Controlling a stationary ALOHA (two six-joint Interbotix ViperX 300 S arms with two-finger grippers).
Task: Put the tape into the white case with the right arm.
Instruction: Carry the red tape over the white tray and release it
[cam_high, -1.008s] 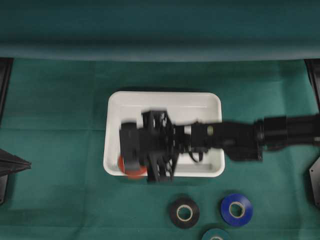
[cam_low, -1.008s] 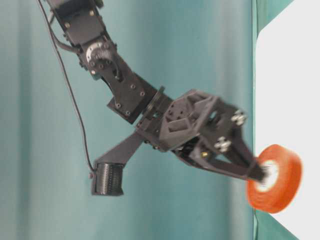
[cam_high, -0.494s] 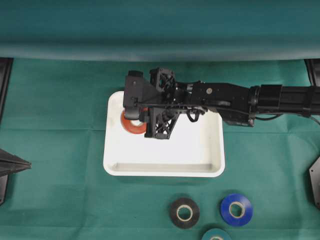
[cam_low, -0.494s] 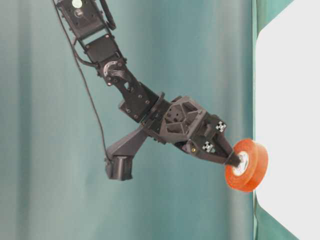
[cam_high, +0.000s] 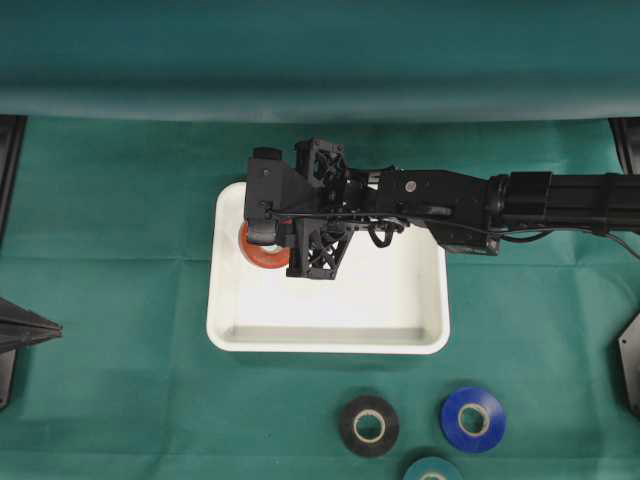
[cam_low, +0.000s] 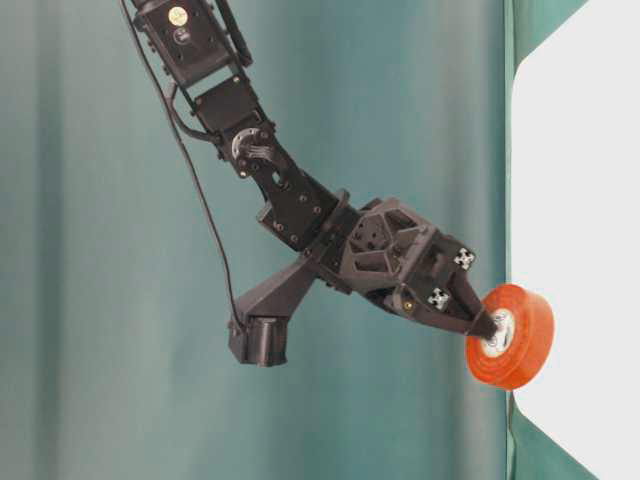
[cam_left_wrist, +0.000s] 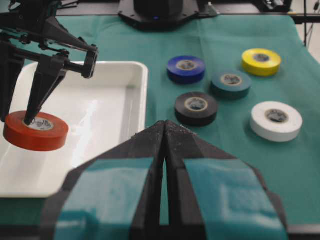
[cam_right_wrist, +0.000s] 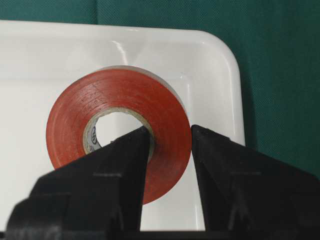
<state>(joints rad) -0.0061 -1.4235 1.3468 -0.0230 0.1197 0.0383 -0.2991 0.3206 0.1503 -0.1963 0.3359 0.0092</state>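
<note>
A red tape roll (cam_high: 262, 250) hangs over the far left part of the white case (cam_high: 330, 300), gripped by my right gripper (cam_right_wrist: 170, 132). One finger goes through the roll's hole and the other presses on its outer side. The table-level view shows the red tape roll (cam_low: 515, 340) tilted at the tips of the right gripper (cam_low: 490, 325). In the left wrist view the red tape roll (cam_left_wrist: 35, 131) hangs from the right gripper's tips over the white case (cam_left_wrist: 100, 107). My left gripper (cam_left_wrist: 165, 122), with light-blue patches, is shut and empty, back from the case's near rim.
On the green cloth beside the case lie loose rolls: black (cam_high: 368, 425), blue (cam_high: 473, 418) and teal (cam_high: 432, 470). The left wrist view also shows a yellow roll (cam_left_wrist: 261, 61) and a white roll (cam_left_wrist: 276, 121) further out.
My right arm carried the red roll from the case's front left corner to its far left part, then nearly stopped. The left gripper has stayed put.
</note>
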